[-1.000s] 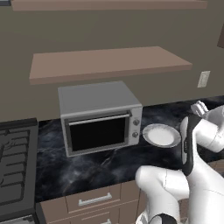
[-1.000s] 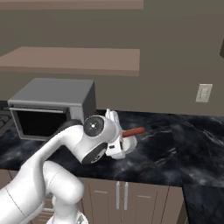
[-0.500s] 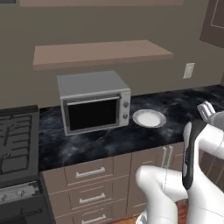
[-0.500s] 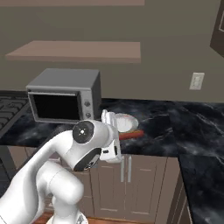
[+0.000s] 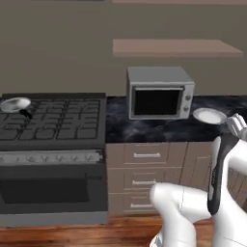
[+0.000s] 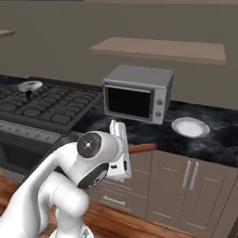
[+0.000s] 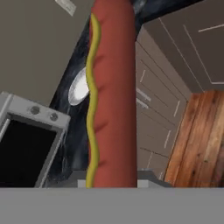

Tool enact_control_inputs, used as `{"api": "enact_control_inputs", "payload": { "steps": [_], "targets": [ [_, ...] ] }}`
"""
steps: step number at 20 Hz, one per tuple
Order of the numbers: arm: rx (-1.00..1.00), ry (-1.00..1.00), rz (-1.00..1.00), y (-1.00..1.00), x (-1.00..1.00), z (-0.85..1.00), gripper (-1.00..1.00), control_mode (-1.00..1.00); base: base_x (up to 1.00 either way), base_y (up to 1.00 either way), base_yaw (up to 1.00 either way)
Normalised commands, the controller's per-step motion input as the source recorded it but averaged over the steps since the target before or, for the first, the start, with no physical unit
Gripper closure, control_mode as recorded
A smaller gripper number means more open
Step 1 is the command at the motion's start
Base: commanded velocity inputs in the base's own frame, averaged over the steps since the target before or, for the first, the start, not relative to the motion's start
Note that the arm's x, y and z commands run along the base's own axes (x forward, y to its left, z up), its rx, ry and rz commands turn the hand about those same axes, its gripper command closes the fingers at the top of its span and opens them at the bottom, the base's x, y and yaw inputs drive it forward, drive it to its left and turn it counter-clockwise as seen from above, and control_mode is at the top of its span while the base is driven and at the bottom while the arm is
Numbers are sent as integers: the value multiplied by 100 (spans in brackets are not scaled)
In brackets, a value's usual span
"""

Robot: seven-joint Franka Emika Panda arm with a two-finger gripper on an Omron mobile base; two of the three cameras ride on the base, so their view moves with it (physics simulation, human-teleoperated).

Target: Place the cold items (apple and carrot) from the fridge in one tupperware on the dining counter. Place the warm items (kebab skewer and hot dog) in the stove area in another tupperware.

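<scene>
Gripping the hot dog [image 7: 111, 92], jaws shut tight; gripper [image 6: 124, 153] off the counter [image 6: 214, 139] edge, clear.

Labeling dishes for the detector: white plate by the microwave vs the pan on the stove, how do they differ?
The plate is white and lies on the dark counter right of the microwave; the pan is grey metal and sits on the stove's far left burner. The pan has a dark handle; the plate has none. Both are round, shallow and look empty.
</scene>
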Motion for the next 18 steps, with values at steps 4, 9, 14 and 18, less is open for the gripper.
{"api": "enact_control_inputs", "payload": {
  "steps": [4, 9, 14, 18],
  "targets": [
    [0, 0, 0, 0, 0, 0, 100, 100, -72, 46, 74],
    [0, 0, 0, 0, 0, 0, 100, 100, -75, 44, 75],
    [0, 0, 0, 0, 0, 0, 100, 100, -76, 43, 75],
    [0, 0, 0, 0, 0, 0, 100, 100, -83, 30, 72]
  ]
}}
